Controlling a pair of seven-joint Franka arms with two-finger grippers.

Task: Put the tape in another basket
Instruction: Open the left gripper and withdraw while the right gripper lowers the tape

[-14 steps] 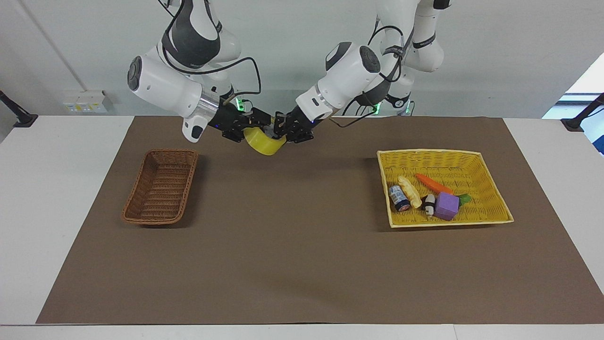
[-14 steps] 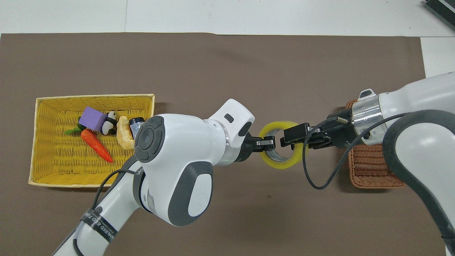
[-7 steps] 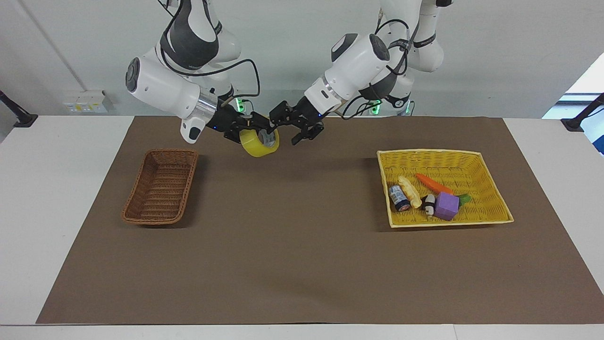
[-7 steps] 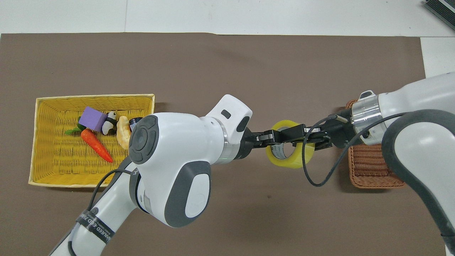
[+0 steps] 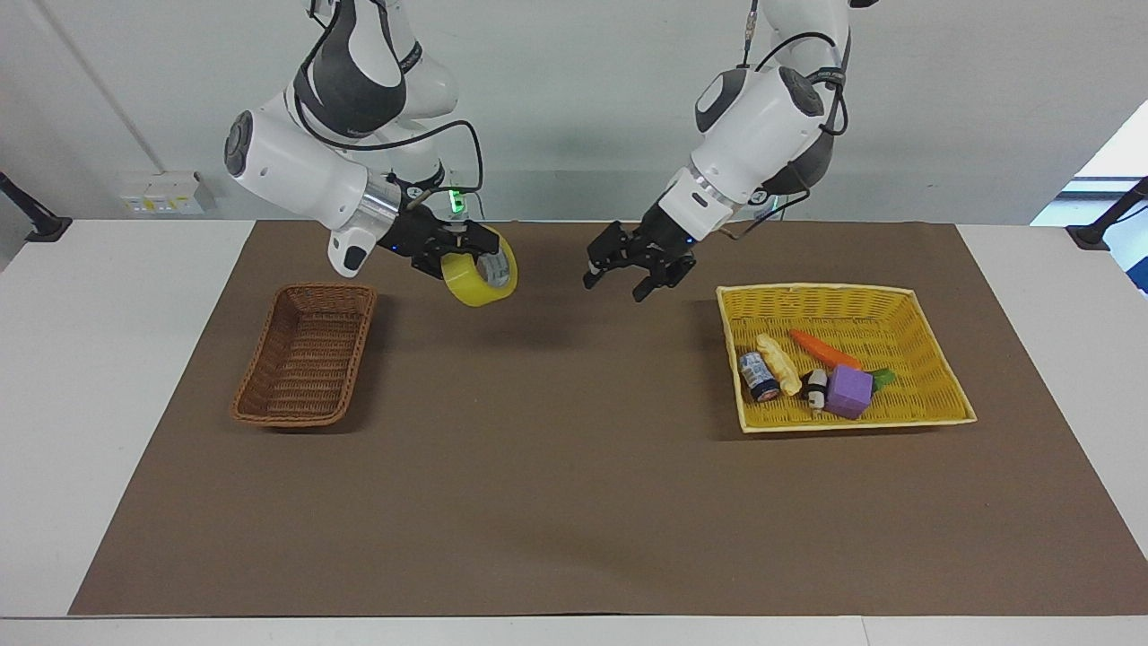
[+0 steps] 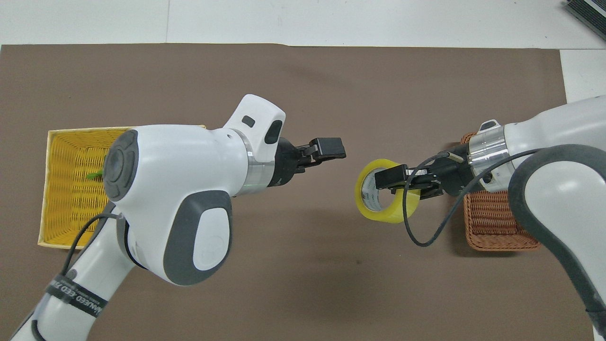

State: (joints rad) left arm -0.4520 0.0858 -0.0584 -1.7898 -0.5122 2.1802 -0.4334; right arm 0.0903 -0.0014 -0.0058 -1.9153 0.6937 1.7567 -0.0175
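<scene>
The yellow tape (image 5: pixel 480 280) (image 6: pixel 384 201) hangs in the air above the brown mat, beside the small brown wicker basket (image 5: pixel 305 354) (image 6: pixel 492 222). My right gripper (image 5: pixel 466 254) (image 6: pixel 389 180) is shut on the tape's rim, one finger through its hole. My left gripper (image 5: pixel 617 285) (image 6: pixel 323 154) is open with nothing in it. It hangs over the mat between the tape and the yellow basket (image 5: pixel 816 289) (image 6: pixel 71 142), a clear gap away from the tape. The brown basket holds nothing.
The yellow basket toward the left arm's end holds a carrot (image 5: pixel 823 349), a purple block (image 5: pixel 848 391), a small can (image 5: pixel 759 376), a panda figure (image 5: pixel 814 389) and a pale yellow item (image 5: pixel 778 363). In the overhead view my left arm covers most of them.
My left gripper opened, let go of the tape and drew back toward the yellow basket. My right gripper closed on the tape and carried it a little toward the brown basket.
</scene>
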